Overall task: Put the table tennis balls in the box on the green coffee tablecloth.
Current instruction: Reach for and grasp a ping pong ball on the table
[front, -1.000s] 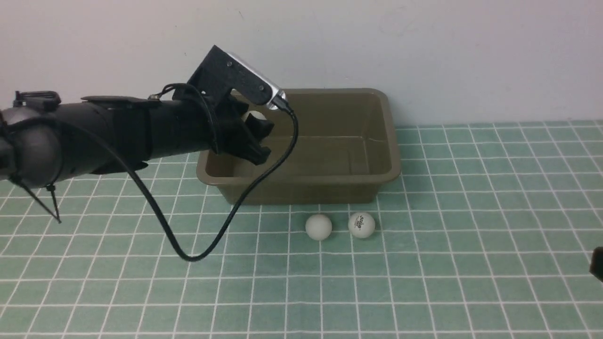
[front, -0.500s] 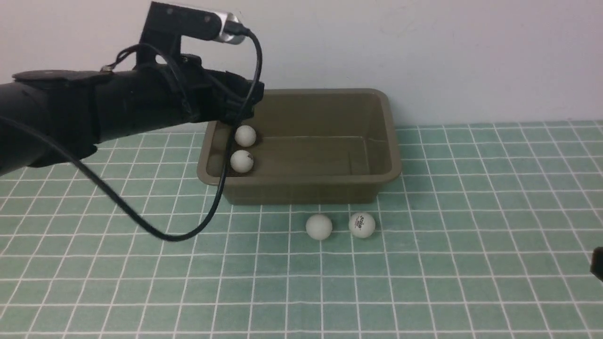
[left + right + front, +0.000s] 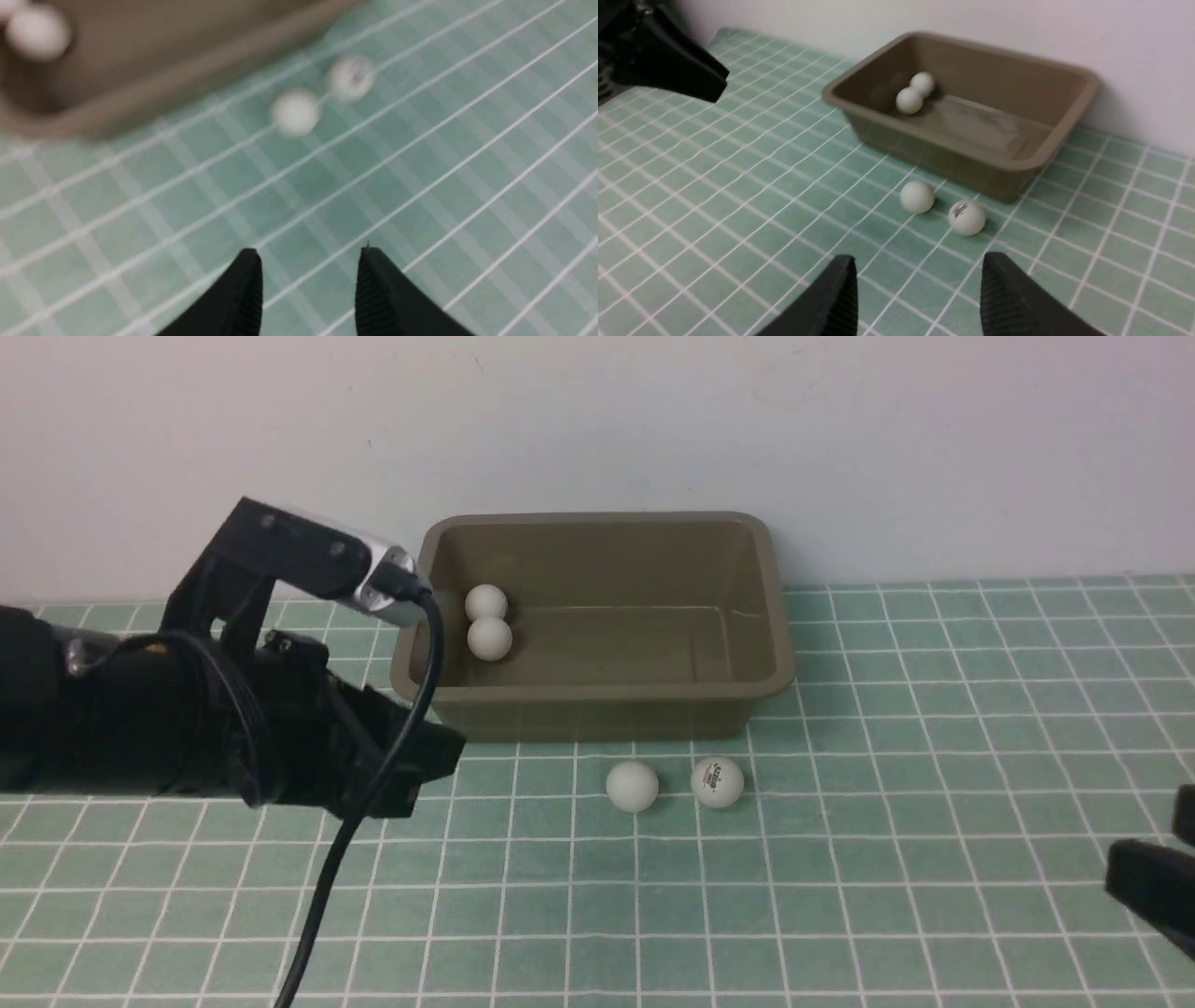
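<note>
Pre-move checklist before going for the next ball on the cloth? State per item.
1. Left claw empty, jaws apart: ok.
2. Right claw empty, jaws apart: ok.
3. Plain ball and logo ball in clear view on the tablecloth, in front of the box: ok.
4. Room for a finger between those two: cannot tell; they sit close, side by side.
5. Box upright with room inside; stored balls sit by its left wall: ok.
6. All four balls boxed: not ok, two outside.
</note>
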Motion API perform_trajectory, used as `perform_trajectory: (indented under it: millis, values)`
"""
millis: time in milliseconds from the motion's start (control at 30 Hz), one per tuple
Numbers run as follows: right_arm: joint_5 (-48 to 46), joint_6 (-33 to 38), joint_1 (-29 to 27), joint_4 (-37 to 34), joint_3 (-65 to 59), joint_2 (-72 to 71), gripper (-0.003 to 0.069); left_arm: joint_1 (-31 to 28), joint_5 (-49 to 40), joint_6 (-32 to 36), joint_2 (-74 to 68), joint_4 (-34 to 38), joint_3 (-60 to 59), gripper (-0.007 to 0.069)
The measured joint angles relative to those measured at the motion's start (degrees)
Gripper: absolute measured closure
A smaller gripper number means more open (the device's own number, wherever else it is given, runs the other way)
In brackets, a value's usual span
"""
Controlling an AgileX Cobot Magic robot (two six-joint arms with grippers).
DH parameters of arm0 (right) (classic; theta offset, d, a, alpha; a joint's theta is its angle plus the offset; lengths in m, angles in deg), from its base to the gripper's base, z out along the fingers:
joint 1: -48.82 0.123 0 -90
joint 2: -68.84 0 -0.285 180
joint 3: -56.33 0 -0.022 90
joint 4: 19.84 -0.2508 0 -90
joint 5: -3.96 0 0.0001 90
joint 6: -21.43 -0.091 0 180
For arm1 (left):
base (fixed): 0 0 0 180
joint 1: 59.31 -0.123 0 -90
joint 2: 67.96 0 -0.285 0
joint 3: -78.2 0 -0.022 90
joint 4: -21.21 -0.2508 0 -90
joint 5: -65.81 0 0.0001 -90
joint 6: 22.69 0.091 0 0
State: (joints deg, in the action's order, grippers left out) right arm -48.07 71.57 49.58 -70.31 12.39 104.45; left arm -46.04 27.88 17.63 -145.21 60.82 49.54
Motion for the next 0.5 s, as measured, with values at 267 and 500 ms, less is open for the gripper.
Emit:
perform_trajectory:
  millis: [267, 500]
  values:
    - [-0.37, 7.13, 0.0, -6.09, 0.0, 13.57, 0.0323, 0.0, -1.04, -25.01, 0.0, -28.34, -0.45, 0.0377]
    - [4.11, 12.96, 0.05, -9.94, 2.23, 32.09, 0.0274, 0.0, -0.78, -23.72, 0.0, -25.5, -0.45, 0.0377]
